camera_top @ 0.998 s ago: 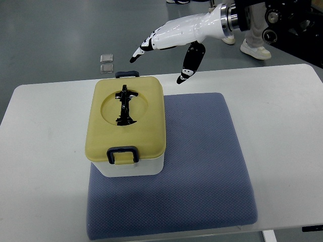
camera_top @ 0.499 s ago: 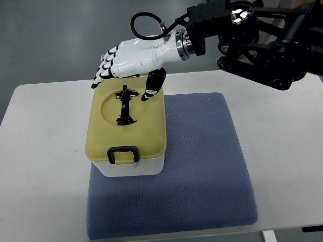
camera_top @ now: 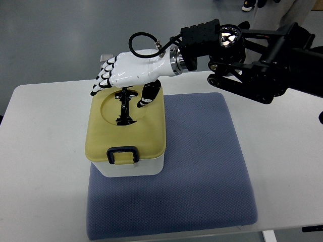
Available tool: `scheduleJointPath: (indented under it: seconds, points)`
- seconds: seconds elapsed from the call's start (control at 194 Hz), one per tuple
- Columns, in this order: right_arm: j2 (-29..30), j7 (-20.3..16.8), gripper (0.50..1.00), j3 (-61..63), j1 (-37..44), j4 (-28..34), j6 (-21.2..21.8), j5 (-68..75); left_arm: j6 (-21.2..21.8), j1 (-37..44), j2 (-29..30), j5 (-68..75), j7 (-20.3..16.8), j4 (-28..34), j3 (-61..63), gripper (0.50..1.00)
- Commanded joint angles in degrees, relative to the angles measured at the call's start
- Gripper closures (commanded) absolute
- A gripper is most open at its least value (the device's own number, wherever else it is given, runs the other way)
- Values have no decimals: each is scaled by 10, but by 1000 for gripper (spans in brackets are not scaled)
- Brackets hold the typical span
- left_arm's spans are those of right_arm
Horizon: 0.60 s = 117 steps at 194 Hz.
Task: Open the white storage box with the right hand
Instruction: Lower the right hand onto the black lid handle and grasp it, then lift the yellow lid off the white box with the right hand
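Observation:
A white storage box [camera_top: 128, 169] with a yellow lid [camera_top: 126, 132] stands on a blue mat [camera_top: 202, 166]. The lid has a round recess with a black handle [camera_top: 124, 106] and a black latch [camera_top: 122, 154] at its near edge. My right hand [camera_top: 121, 83] is white with black fingertips. It hovers over the lid's far edge, fingers spread, thumb [camera_top: 147, 96] pointing down beside the recess. It holds nothing. The far latch is hidden under the hand.
The mat lies on a white table [camera_top: 45, 151]. The black right arm [camera_top: 242, 55] crosses the far right of the table. A person's shoes [camera_top: 247, 6] show on the grey floor at the top.
My right hand has moved left and down from beyond the box's far edge to over the far part of the lid. The arm has swung further into view.

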Motion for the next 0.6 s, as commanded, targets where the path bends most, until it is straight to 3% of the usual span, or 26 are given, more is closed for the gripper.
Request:
scheduleJointPath:
  seconds: [0.0,0.231,0.309,0.365,0.411,0.597]
  points:
    - [7,0,644,-2,-5,-5,-12,-2,0,0,0,0,0,0,0,500]
    - [14,1,754,-2,-18,-10,-18,-17,0,0,0,0,0,0,0,500]
    - [14,1,828,-2,-20,-10,-21,-18,0,0,0,0,0,0,0,500]
    - [14,1,946,-1,-20,-10,-24,-17,0,0,0,0,0,0,0,500]
    - [14,1,999,0,-20,-10,-27,-17,0,0,0,0,0,0,0,500]
    - [14,0,1000,2,-17,-9,-32,-16,1,0,0,0,0,1,0,500]
